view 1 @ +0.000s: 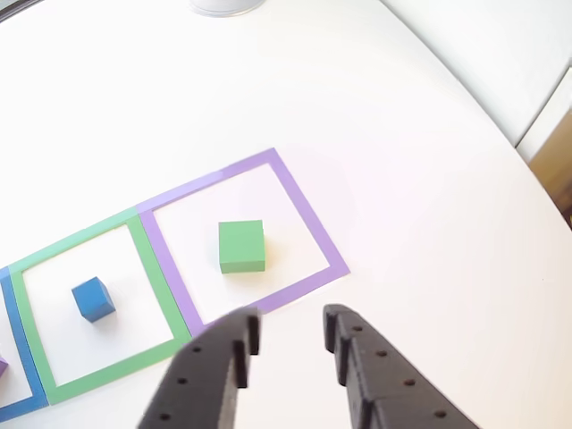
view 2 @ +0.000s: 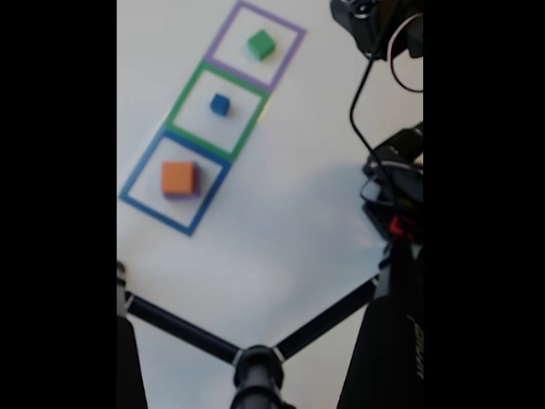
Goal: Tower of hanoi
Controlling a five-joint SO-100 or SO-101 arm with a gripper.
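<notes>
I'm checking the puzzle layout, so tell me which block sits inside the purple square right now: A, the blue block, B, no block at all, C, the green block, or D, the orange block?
C: the green block sits alone inside the purple square, while the blue block is in the green square next to it.

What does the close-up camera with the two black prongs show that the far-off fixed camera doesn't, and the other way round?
The other view alone shows the gripper up close, its two black fingers apart above the table, and a white round object at the top edge.

The fixed view alone shows an orange block in the blue square, sitting on something purple, plus a black tripod and the arm's cables.

Both show the green block in the purple square and the small blue block in the green square.
</notes>
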